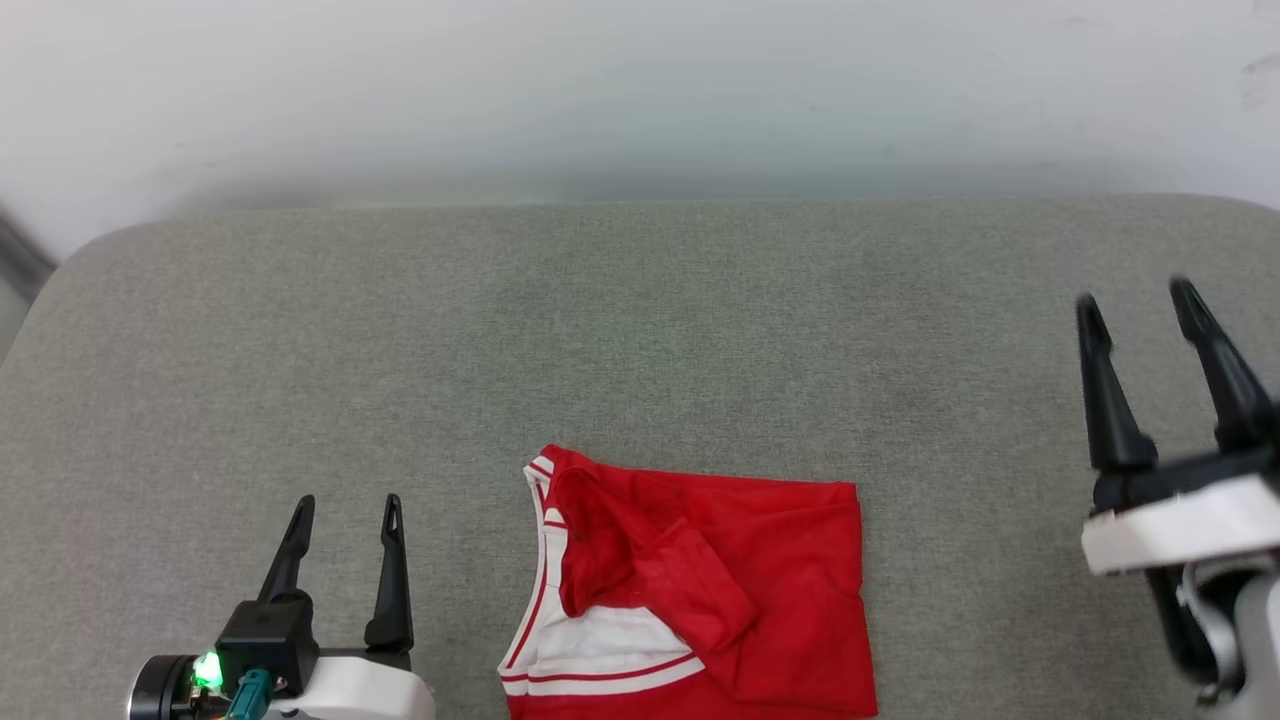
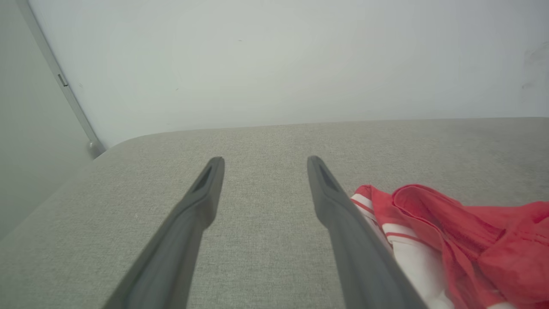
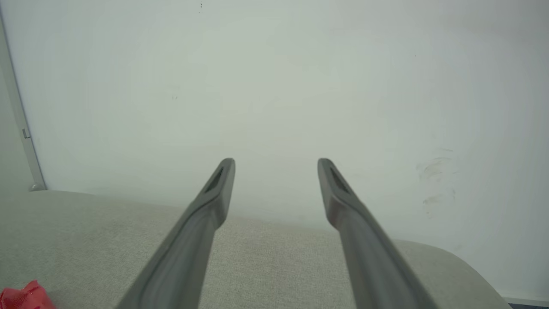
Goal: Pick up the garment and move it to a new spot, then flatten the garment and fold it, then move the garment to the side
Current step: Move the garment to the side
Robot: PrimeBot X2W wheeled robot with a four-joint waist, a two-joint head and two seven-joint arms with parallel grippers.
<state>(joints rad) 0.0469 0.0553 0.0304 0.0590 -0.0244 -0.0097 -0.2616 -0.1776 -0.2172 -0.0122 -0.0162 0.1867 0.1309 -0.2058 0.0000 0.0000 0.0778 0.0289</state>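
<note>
My left hand [image 1: 348, 500] sits low at the near left of the worktop [image 1: 640, 330], fingers spread, holding nothing. My right hand [image 1: 1135, 293] is at the far right, raised higher, fingers also spread and empty.

The garment [image 1: 760, 560] lies folded on the worktop near its front edge, between my two hands and closer to the left one. It makes a rough red rectangle, and the bottom of the head view cuts it off. White-and-red striped trim runs down its left side, a white band with a red stripe shows low on it, and a loose red flap is creased diagonally across the middle. Grey worktop cloth lies between my left hand and the striped edge, so they are apart.

In the left wrist view my left hand [image 2: 264, 159] points across the grey cloth toward the pale wall [image 2: 274, 64]. The garment [image 2: 472, 231] bunches just beside the right-side finger, which crosses in front of the trim. A thin metal strip [image 2: 64, 81] runs down the wall on the left.

In the right wrist view my right hand [image 3: 276, 159] points at the wall over the worktop's rounded corner. A scrap of the garment [image 3: 23, 296] shows bottom left, well apart. Faint scuff marks [image 3: 433, 167] sit on the wall to the right.

A green light [image 1: 207, 670] glows on my left wrist.
</note>
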